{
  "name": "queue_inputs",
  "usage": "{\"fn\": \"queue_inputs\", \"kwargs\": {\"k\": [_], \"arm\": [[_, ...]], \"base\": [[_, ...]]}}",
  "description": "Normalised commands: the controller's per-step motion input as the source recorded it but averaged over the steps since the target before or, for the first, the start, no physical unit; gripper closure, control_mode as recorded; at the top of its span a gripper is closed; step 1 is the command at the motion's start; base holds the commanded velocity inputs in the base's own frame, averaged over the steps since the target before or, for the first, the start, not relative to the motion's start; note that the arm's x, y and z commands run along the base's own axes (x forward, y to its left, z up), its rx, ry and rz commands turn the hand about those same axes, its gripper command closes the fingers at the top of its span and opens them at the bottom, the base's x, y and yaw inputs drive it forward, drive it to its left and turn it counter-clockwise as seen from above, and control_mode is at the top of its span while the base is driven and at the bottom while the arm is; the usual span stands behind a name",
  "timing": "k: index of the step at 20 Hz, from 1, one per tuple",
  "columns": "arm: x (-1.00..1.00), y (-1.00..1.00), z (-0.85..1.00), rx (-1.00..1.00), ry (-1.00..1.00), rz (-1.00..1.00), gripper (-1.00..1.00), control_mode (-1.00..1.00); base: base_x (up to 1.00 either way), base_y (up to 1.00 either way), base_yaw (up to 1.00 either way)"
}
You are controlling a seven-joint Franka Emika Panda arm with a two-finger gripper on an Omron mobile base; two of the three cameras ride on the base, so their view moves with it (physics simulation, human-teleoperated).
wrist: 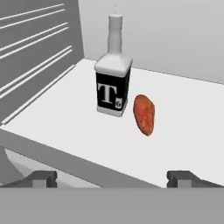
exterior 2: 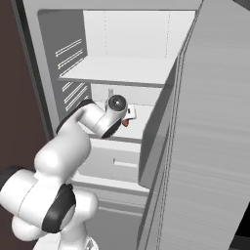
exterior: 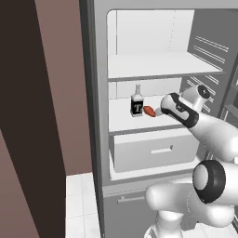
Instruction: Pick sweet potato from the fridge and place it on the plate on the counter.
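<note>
The hand [wrist: 112, 178] is held wide open and empty at the front edge of the fridge [exterior: 100, 93] middle shelf [wrist: 78, 127]. Beyond it, the sweet potato [wrist: 144, 114] is seen lying on that shelf, just beside the dark bottle [wrist: 112, 81], which stands upright slightly farther back.

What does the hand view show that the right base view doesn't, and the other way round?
Hand view alone: the bottle whole, its label legible, and the sweet potato lying apart from it on the shelf, ahead of the open pincer. Right base view alone: the fridge door swung open, the drawer and the arm reaching in. Shared: the middle shelf and a sliver of the sweet potato.
</note>
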Motion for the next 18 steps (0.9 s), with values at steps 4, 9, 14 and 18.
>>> {"fn": "queue_inputs", "kwargs": {"k": [4, 9, 14, 18], "arm": [[0.27, 0.00, -0.08, 0.00, 0.01, 0.00, -1.00, -1.00], [0.29, 0.00, -0.16, 0.00, 0.00, 0.00, -1.00, -1.00], [0.28, 0.00, -0.27, 0.00, 0.00, 0.00, -1.00, -1.00], [0.24, 0.00, -0.25, 0.00, 0.00, 0.00, -1.00, -1.00]], "base": [[0.00, 0.00, 0.00], [0.00, 0.00, 0.00], [0.00, 0.00, 0.00], [0.00, 0.00, 0.00]]}}
